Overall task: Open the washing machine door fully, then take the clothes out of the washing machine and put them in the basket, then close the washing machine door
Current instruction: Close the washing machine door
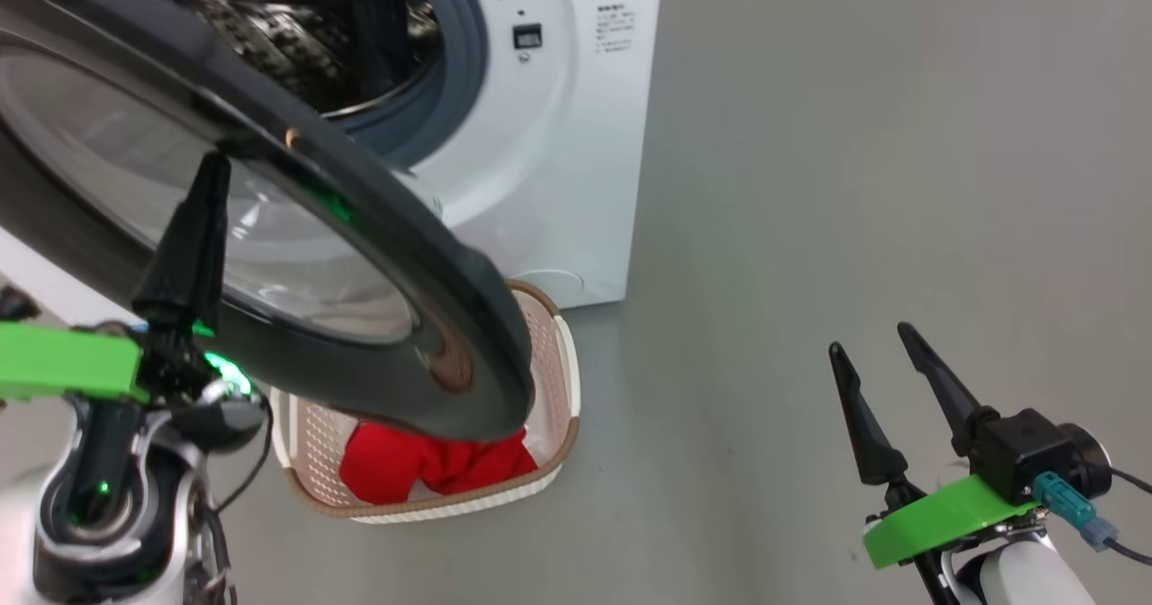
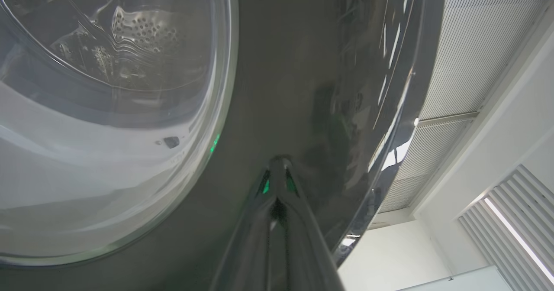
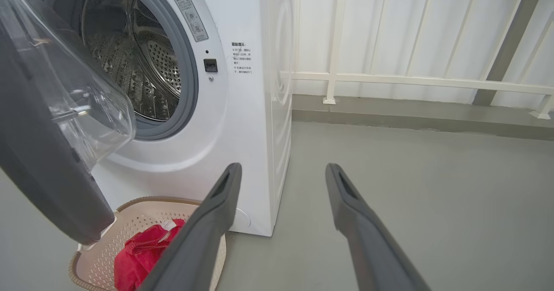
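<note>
The washing machine (image 1: 558, 137) (image 3: 242, 122) stands with its steel drum (image 3: 130, 66) showing. Its round black-rimmed door (image 1: 360, 254) (image 3: 39, 152) (image 2: 281, 87) swings half open over the basket. My left gripper (image 1: 211, 168) (image 2: 280, 161) is shut, its tips pressed against the door's outer black rim. The cream basket (image 1: 558, 389) (image 3: 104, 256) sits on the floor before the machine, with red clothes (image 1: 423, 470) (image 3: 138, 256) in it, partly hidden by the door. My right gripper (image 1: 871, 337) (image 3: 281, 169) hangs open and holds nothing, well to the right of the machine.
Grey floor (image 1: 855, 182) spreads to the right of the machine. A white railing (image 3: 411, 81) and a low kerb run behind it in the right wrist view. The basket lies directly under the door's lower edge.
</note>
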